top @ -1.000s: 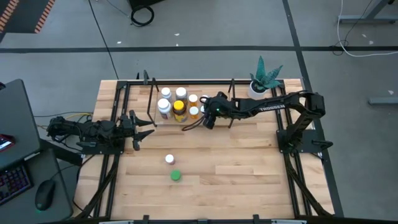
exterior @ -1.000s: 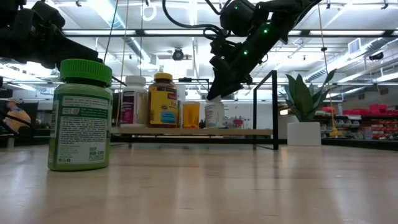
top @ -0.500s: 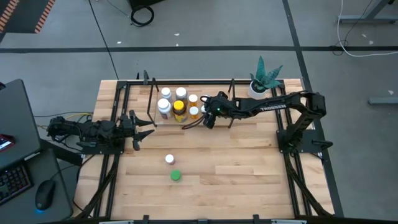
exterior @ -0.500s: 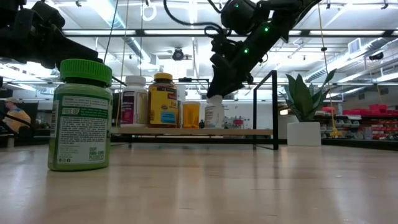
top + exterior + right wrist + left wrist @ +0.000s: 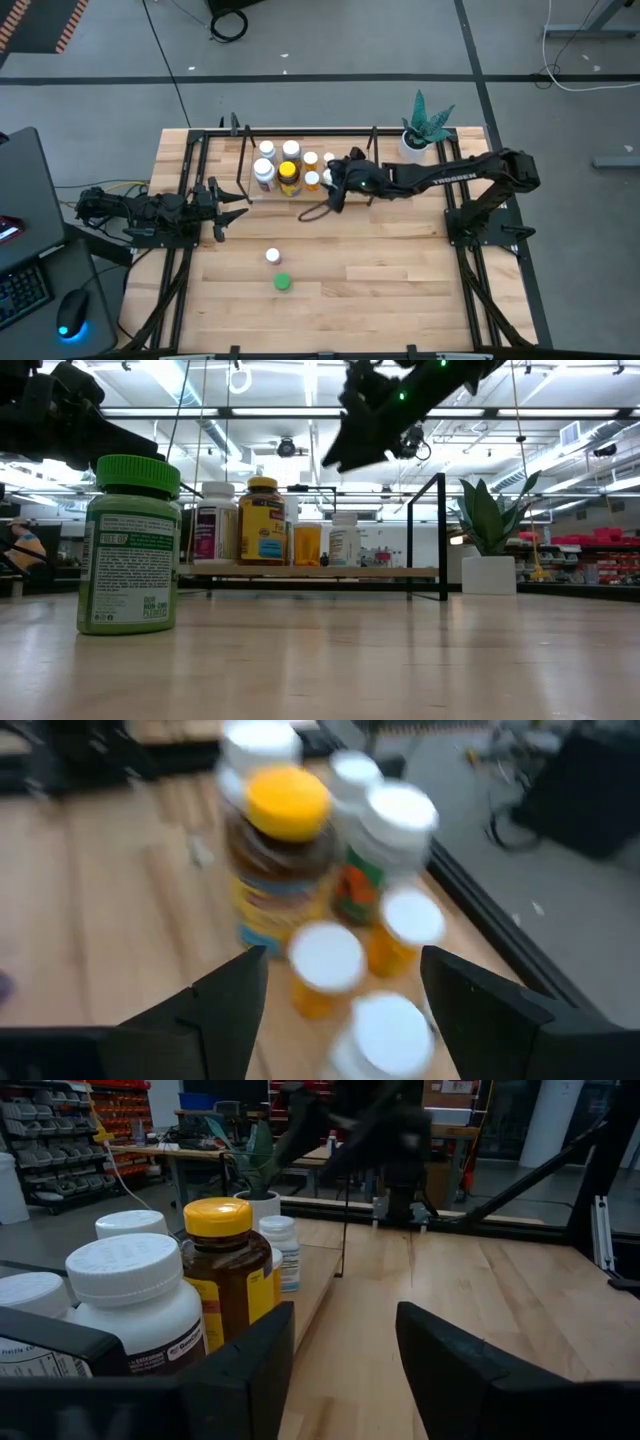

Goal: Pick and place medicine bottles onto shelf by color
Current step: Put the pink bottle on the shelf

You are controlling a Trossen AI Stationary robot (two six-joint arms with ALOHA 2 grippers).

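Observation:
Several medicine bottles stand upright on the shelf's wood base, among them an amber one with a yellow cap and a small white one at the group's right end. A white-capped bottle and a green bottle stand on the table nearer the front. My right gripper hangs open above the shelf's bottles, touching none; in its own view the caps lie below its fingers. My left gripper waits open at the table's left, level, beside the shelf.
A white pot with a green plant stands at the table's far right, beside the shelf's black rods. A laptop and a mouse lie left of the table. Bare wood lies to the right of the two loose bottles.
My right gripper has let go of the small white bottle at the right end of the group, risen clear of it and drawn back a little toward the table's near edge. The bottle stays upright on the shelf.

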